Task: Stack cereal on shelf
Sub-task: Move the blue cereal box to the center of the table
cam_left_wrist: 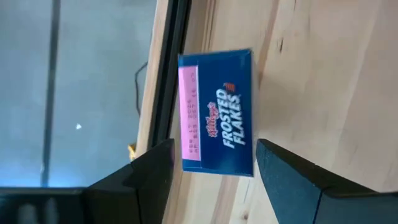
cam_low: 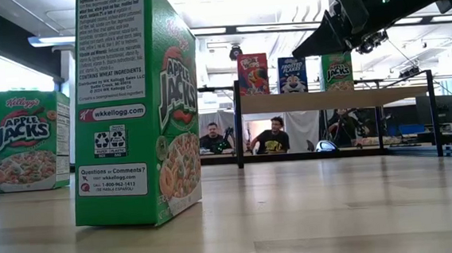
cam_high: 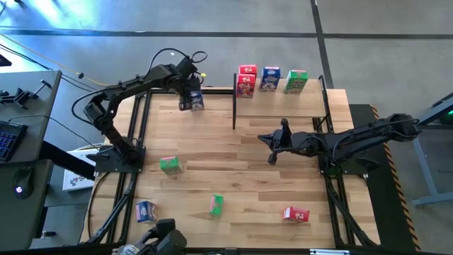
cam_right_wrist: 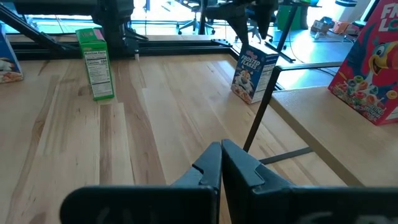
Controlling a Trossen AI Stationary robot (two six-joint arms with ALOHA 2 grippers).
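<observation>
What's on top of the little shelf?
Four cereal boxes stand on the shelf: two red boxes, a blue box and a green box. One red box is behind the other.

Smooth pale wood planks on the table (cam_high: 233,159). Shiny printed card on the blue cereal box (cam_left_wrist: 217,112). Thin black metal posts under the wooden shelf (cam_high: 283,106).

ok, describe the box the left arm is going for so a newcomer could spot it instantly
Start at the shelf along the table's far edge, then look past its left post to the left gripper. Directly under its open fingers stands a blue Frosted Flakes box by the table's far edge. It is the only blue box standing alone there; another blue one sits on the shelf between a red and a green box.
</observation>
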